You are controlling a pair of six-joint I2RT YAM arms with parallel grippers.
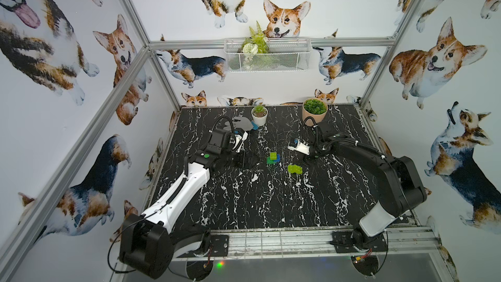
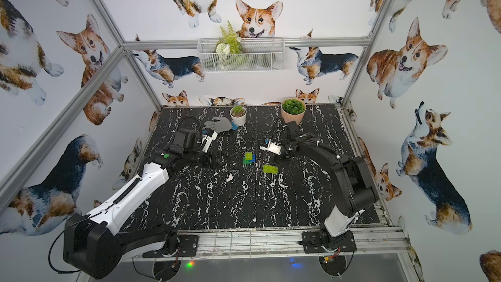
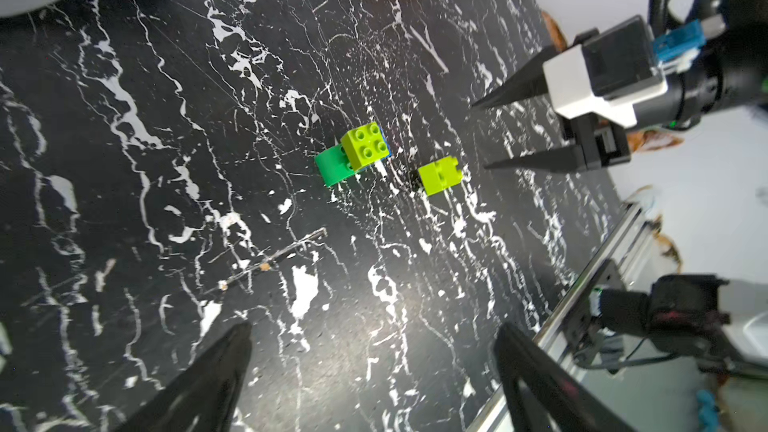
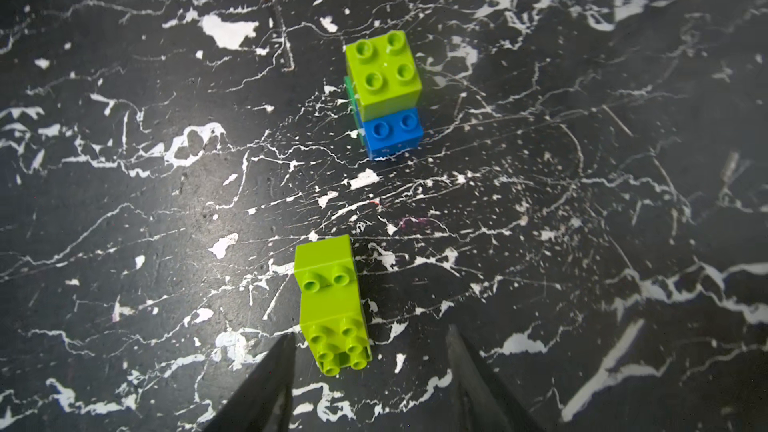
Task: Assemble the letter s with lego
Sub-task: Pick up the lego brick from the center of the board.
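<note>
Your right gripper [image 4: 370, 332] stands spread, the lime-green pair [image 4: 330, 301] lying loose near its tips; your left gripper [image 3: 374, 326] gapes wide and empty

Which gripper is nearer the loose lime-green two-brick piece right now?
Right. The right gripper sits just beside the lime-green piece, jaws open, not gripping it. The left gripper is farther off, beyond the stacked cluster.

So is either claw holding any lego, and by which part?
Nothing is held. The left claw and right claw are both open and empty; the lime-green pair lies loose near the right claw.
</note>
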